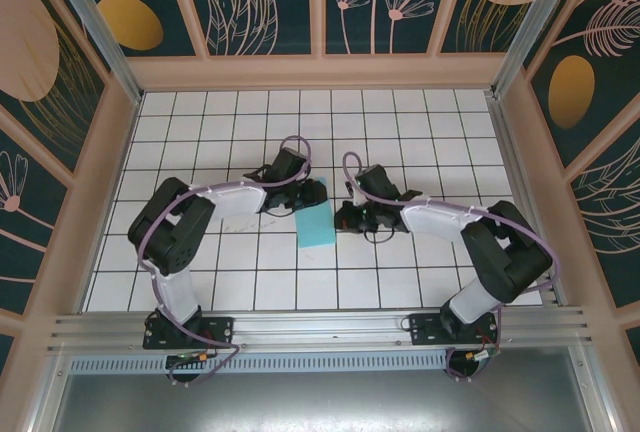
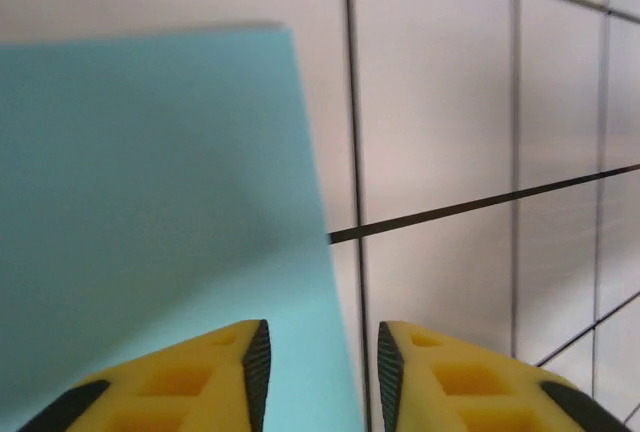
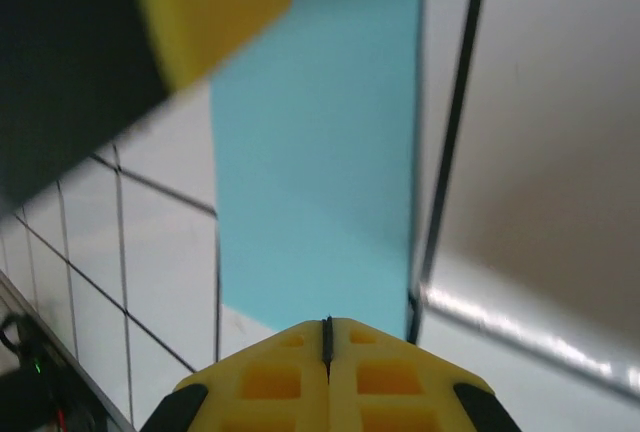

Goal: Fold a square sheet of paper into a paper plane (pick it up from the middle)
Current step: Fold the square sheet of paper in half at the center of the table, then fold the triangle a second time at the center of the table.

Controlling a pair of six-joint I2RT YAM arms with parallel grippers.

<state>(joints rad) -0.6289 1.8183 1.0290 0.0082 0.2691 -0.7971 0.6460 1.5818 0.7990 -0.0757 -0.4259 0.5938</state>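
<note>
Top external view: the square sheet of paper (image 1: 315, 225) lies on the counter (image 1: 250, 282) between the two arms. It shows as a rectangle narrower than it is long, so it is judged to be folded in half already. The left end effector (image 1: 312, 192) sits at the far edge of the sheet. The right end effector (image 1: 345, 218) sits at its right edge.

Left wrist view: the left end effector is released, its fingers (image 2: 190, 382) standing apart with a clear gap. One finger is over the sheet, the other over bare counter beside it, and the sheet's edge runs into the gap.

Right wrist view: the right end effector is clenched, its fingertips (image 3: 270, 372) meeting on a thin seam at the near edge of the sheet. From this angle it cannot be told whether that edge is pinched in the seam or only pressed beneath the tips.

Hazards from this state:

1. Layer shift. With the left end effector released, nothing on that side holds the sheet. Any sideways motion of the clenched right end effector can drag or turn the sheet and spoil the fold alignment.
2. Partial grasp. If the left end effector closes where it straddles the edge, it may catch one layer only, or crumple the margin.
3. Tearing. Thin paper under hard fingertips can crease or rip if pulled.
4. Contact. Both end effectors work close together at the sheet and may collide.
</note>
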